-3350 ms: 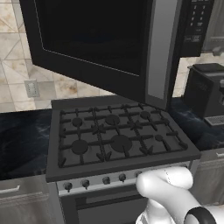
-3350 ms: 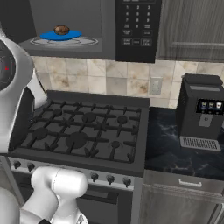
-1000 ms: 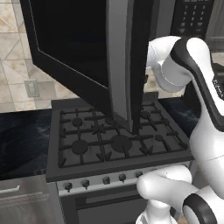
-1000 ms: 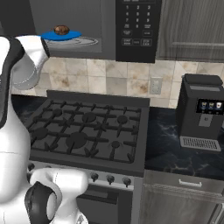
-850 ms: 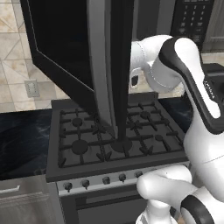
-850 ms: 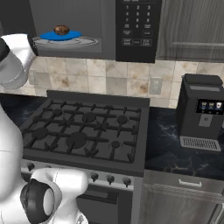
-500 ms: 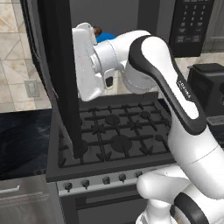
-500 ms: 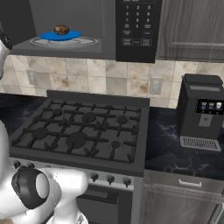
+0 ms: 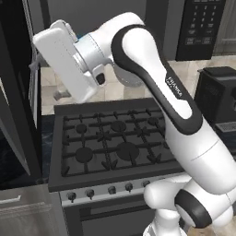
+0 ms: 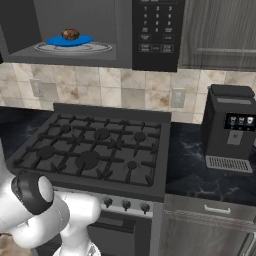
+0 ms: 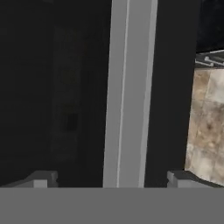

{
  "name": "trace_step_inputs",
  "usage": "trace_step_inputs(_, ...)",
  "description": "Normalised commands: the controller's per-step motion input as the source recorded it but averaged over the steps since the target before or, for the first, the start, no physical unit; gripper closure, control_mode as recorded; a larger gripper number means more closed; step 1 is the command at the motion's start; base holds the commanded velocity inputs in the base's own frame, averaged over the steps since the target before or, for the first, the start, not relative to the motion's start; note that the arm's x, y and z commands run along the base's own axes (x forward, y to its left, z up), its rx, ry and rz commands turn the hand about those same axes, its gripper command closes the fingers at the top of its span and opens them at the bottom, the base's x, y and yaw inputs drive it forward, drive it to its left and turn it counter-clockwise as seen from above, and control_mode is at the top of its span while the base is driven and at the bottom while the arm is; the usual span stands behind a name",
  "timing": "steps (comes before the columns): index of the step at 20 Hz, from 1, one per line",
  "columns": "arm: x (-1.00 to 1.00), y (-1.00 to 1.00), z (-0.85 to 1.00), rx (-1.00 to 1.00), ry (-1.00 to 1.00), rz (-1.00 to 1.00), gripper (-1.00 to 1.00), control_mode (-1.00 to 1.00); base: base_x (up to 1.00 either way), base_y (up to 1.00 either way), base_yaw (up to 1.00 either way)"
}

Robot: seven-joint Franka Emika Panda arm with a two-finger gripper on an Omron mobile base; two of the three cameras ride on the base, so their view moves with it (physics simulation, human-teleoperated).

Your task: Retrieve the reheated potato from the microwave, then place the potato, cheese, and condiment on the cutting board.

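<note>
Potato [image 10: 70, 34] (right view) in microwave [image 10: 150, 30]

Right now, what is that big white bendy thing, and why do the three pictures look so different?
That white thing is a robot arm in a pretend, computer-drawn kitchen. Two cameras sit behind it, one on each side, looking over the stove. The third camera rides on its hand, so it sees what the hand faces: the microwave door, very close. The two little grey tips at the bottom are its fingers, spread apart, holding nothing. The microwave above the stove is open. Inside, a brown potato sits on a blue plate. A black coffee machine stands on the dark counter beside the stove.
</note>
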Motion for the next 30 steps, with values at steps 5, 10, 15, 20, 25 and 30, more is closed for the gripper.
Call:
trace_step_inputs(5,-0.01,-0.59,0.06,-0.12,-0.10,0.00,-1.00,-1.00,0.00,0.00,0.00)
trace_step_inputs(10,0.00,-0.67,0.04,-0.11,-0.11,0.00,-1.00,-1.00,0.00,0.00,0.00)
trace_step_inputs(15,0.00,-0.65,-0.01,-0.18,-0.29,0.00,-1.00,-1.00,0.00,0.00,0.00)
trace_step_inputs(20,0.00,-0.58,-0.04,-0.24,-0.43,0.00,-1.00,-1.00,0.00,0.00,0.00)
trace_step_inputs(25,0.10,-0.55,0.00,-0.23,-0.35,-0.01,-1.00,-1.00,0.00,0.00,0.00)
trace_step_inputs(30,0.21,-0.53,0.00,-0.15,-0.24,0.00,-1.00,-1.00,0.00,0.00,0.00)
